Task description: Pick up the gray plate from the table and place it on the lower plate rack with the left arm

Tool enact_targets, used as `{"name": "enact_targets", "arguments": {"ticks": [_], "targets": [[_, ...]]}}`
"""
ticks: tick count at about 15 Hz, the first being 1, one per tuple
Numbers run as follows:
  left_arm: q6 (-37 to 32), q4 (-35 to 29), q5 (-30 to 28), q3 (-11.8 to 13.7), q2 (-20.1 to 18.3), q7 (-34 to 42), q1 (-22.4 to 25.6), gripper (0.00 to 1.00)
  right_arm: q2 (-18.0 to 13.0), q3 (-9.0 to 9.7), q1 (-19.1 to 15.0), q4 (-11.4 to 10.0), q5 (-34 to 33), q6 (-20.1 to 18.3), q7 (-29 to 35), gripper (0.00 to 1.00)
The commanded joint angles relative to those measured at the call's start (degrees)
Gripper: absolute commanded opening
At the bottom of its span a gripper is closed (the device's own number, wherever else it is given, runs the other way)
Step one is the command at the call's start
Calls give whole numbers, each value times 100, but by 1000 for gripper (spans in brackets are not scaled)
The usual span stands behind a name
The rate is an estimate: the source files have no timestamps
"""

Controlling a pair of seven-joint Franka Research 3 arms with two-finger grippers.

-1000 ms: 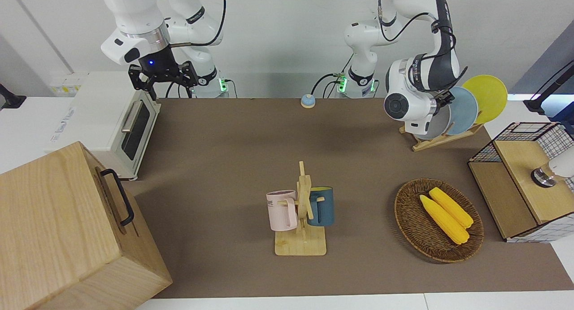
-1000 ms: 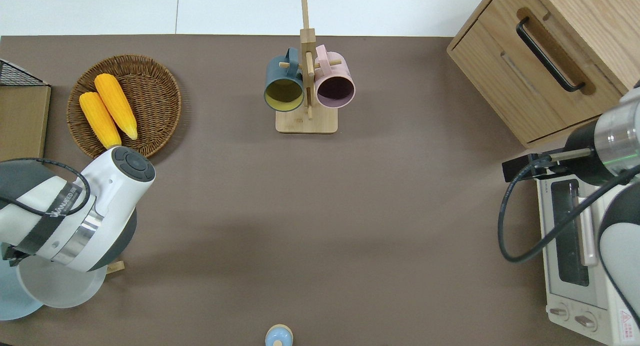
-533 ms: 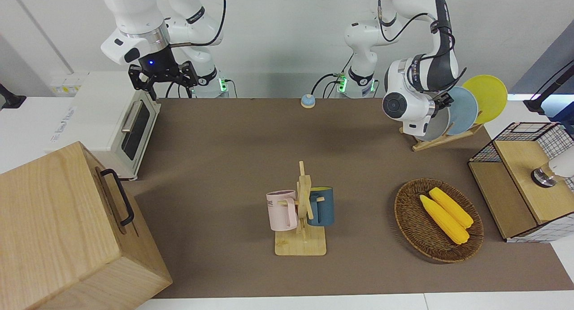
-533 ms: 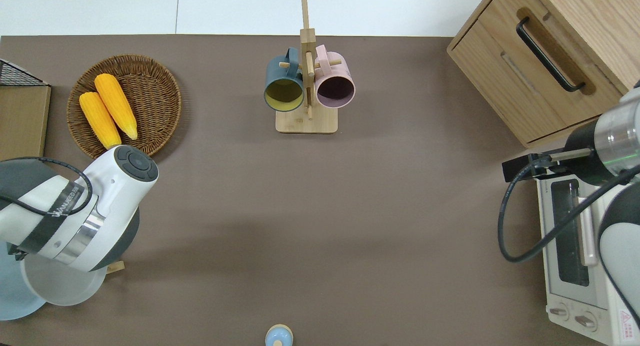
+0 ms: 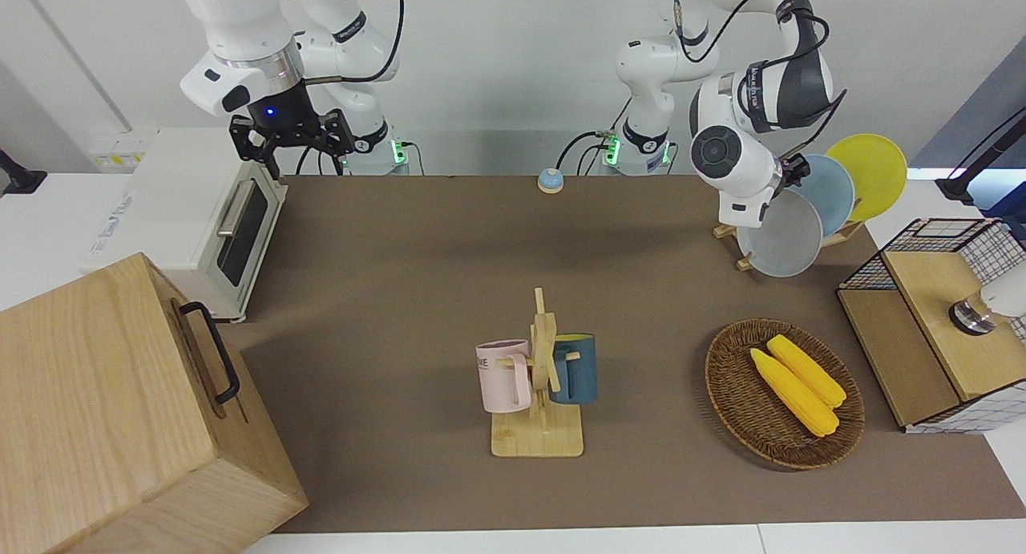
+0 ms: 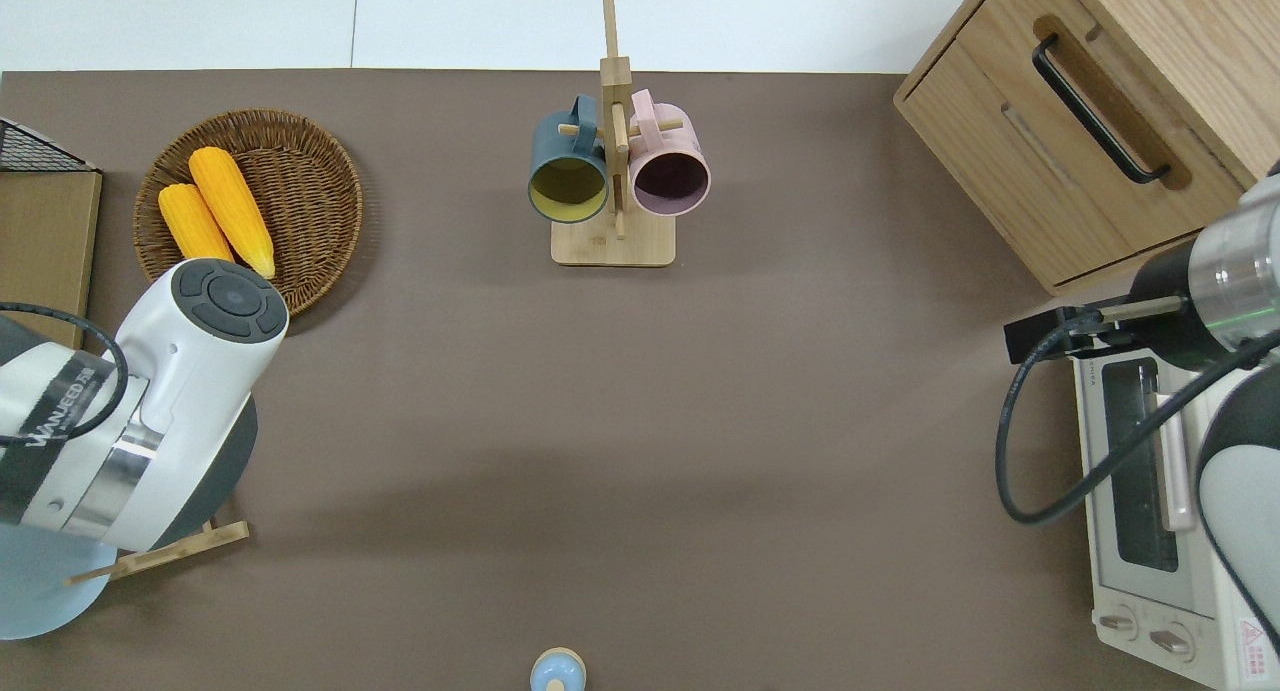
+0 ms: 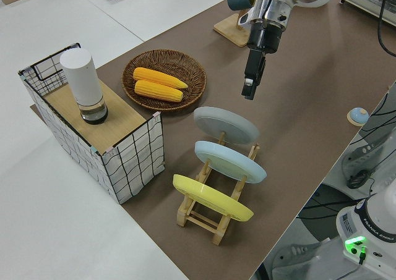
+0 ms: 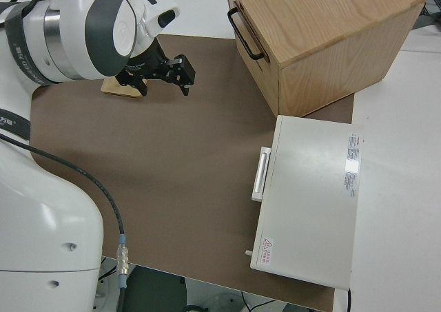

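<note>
The gray plate (image 5: 781, 235) (image 7: 226, 124) is tipping forward out of the plate rack's (image 7: 210, 221) lowest slot, the one farthest from the robots. Nothing holds it. In the left side view my left gripper (image 7: 250, 85) hangs just above the plate with its fingers pointing down, clear of the rim and empty. In the front view the left gripper (image 5: 793, 169) shows as black parts to the right of the white wrist. In the overhead view the left arm hides the gray plate. The right arm is parked, its gripper (image 5: 292, 137) open.
A light-blue plate (image 7: 230, 161) and a yellow plate (image 7: 212, 198) fill the rack's other slots. A wicker basket (image 5: 725, 394) with two corn cobs and a wire crate (image 5: 962, 241) stand near the rack. A mug tree (image 5: 541, 378) stands mid-table (image 5: 401, 257).
The left gripper has let go of the gray plate and risen away from it. The plate is tipping out of the rack. The right arm has not moved.
</note>
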Motion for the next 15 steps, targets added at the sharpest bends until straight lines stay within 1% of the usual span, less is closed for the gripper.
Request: {"name": "enact_targets", "arguments": {"ticks": [1,4,6,9,12,13,14,15], "targets": [[32,-17,-73,39,-56,131,-6,688,-7,98,-106,51,-9,-72,70,983],[-134,-26,-143,39,-222,140,-32,738,-7,98,-106,51,-9,-81,70,983],[-241,-17,-231,48,-258,192,-32,744,-15,98,-106,51,-9,-81,70,983],[-162,-17,-214,74,-170,175,3,753,-15,98,-106,51,-9,-81,70,983],[-92,9,-240,206,-135,245,20,753,-15,98,-106,51,-9,-81,70,983],[39,9,-258,258,-74,236,20,767,-15,98,-106,51,-9,-81,70,983],[136,9,-293,259,-39,245,20,782,-15,98,-106,51,-9,-81,70,983],[146,27,-545,276,-82,254,72,788,-15,98,-106,51,-9,-81,70,983]]}}
